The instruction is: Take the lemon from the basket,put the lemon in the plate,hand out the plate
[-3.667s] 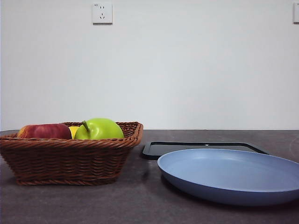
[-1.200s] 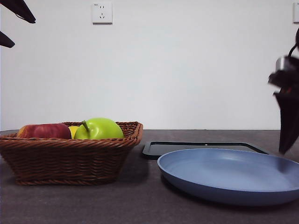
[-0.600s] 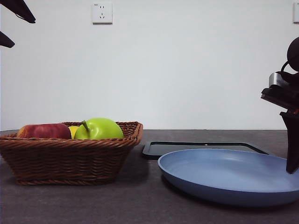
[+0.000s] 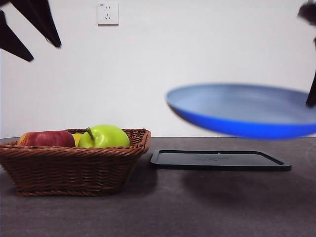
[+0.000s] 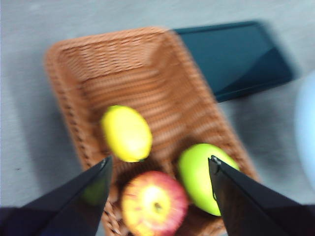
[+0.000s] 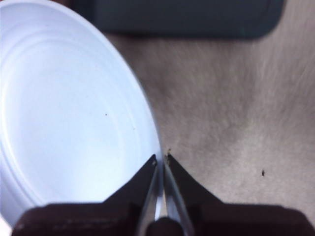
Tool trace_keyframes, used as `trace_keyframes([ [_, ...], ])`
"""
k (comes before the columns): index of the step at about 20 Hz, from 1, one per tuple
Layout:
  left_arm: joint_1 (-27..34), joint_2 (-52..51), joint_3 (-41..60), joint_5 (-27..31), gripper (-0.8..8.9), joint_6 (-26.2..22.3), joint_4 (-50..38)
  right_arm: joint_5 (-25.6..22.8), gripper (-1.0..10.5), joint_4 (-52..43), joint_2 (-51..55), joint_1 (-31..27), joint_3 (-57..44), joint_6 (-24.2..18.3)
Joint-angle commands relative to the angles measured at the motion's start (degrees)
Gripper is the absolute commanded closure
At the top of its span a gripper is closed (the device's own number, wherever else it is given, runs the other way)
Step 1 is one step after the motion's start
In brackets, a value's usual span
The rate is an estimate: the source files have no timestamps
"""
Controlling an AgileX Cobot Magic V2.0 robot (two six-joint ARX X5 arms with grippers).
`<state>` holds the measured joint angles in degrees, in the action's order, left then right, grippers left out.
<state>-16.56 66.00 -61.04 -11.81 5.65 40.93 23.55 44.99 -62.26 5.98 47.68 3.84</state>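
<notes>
Left wrist view: lemon (image 5: 126,133), in wicker basket (image 5: 118,64); small, firm, likely slippery, grip across middle. Left gripper (image 5: 160,167) spread wide above. Right gripper (image 6: 161,160) clamped on airborne plate (image 6: 64,118) rim.

Plate (image 4: 242,111) lifted off table by right tool (image 6: 161,158); left tool (image 5: 160,164) raised over basket (image 4: 74,168).

No text, label, brand, number or sign is showing legibly in any view. The black tray (image 4: 220,160) near the middle of the tabletop is carrying a faint embossed mark on its flat face, but it is reading as nothing more than a smudge. The wall socket (image 4: 108,14) behind the table's far edge is showing only its pin holes, with no lettering coming through.
</notes>
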Motion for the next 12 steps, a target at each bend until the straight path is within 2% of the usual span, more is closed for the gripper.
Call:
trace_keyframes([
  [1, -2.1, 6.9, -4.1, 3.0, 4.72, 0.3, 2.5, 0.4, 9.4, 0.3, 3.4, 0.0, 0.8, 0.4],
  [5, -6.1, 18.5, -9.2, 11.6, 4.72, 0.3, 3.8, 0.4, 9.4, 1.0, 8.4, 0.0, 0.8, 0.3],
  [9, -7.5, 27.3, -11.8, 12.2, 4.72, 0.4, 3.0, 0.4, 9.4, 1.0, 9.9, 0.0, 0.8, 0.3],
  [12, -7.5, 31.5, -11.8, 15.5, 4.72, 0.4, -1.2, 0.4, 9.4, 2.1, 9.9, 0.0, 0.8, 0.2],
])
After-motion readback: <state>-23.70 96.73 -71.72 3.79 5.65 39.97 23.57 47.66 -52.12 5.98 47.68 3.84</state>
